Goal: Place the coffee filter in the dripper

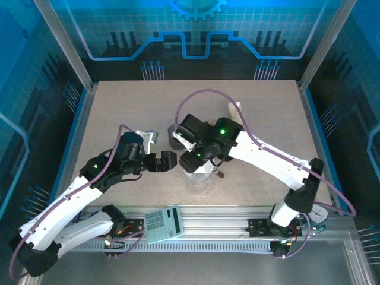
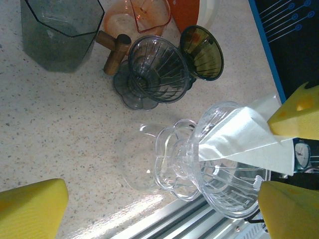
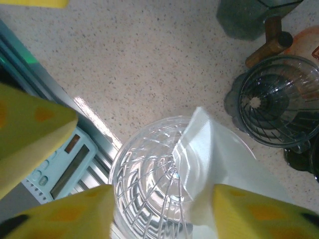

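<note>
The clear ribbed dripper (image 1: 198, 176) stands at the table's near edge, between the two arms. The white paper coffee filter (image 3: 219, 159) lies inside it against one wall, with its upper edge sticking out over the rim. From the left wrist, the filter (image 2: 244, 139) shows as a folded cone in the dripper (image 2: 219, 199). My right gripper (image 3: 164, 219) hovers over the dripper (image 3: 149, 184), open, one finger next to the filter. Beside the dripper on its left, my left gripper (image 1: 171, 161) stands wide open and empty.
Behind the dripper stand a dark glass dripper (image 2: 157, 69), an olive one (image 2: 202, 52), an orange one (image 2: 134, 17) and a smoky grey vessel (image 2: 57, 32) with a wooden handle (image 2: 112, 50). A pale blue calculator (image 1: 164, 224) lies on the metal rail at the near edge.
</note>
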`<action>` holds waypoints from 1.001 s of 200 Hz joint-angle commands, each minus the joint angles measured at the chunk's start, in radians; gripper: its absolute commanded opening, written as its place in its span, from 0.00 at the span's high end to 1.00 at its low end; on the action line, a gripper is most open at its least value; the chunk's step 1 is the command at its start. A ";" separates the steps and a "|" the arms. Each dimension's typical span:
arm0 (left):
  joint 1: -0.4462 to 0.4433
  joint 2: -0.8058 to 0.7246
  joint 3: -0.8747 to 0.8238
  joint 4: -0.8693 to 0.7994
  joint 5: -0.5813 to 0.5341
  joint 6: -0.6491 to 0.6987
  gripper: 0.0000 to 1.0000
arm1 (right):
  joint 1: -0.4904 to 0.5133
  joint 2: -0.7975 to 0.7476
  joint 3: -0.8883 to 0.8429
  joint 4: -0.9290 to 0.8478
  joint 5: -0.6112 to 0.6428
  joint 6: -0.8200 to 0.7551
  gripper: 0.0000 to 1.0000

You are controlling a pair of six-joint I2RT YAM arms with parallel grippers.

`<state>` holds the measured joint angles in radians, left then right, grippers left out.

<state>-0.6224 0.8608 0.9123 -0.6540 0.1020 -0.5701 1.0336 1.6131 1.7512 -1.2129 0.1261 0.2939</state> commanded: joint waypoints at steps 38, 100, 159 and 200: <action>0.011 0.020 0.059 0.017 0.045 -0.023 0.01 | 0.008 -0.215 -0.113 0.105 0.071 0.023 0.29; 0.012 0.059 0.077 0.034 0.054 -0.030 0.02 | -0.093 -0.301 -0.226 0.188 -0.057 -0.016 0.33; 0.013 0.064 0.077 0.034 0.045 -0.033 0.02 | -0.084 -0.259 -0.248 0.202 -0.128 -0.045 0.51; 0.012 0.064 0.075 0.033 0.044 -0.030 0.02 | -0.083 -0.233 -0.250 0.182 -0.132 -0.049 0.61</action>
<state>-0.6170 0.9230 0.9604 -0.6376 0.1295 -0.5964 0.9424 1.3613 1.5093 -1.0275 0.0170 0.2531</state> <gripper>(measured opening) 0.985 0.413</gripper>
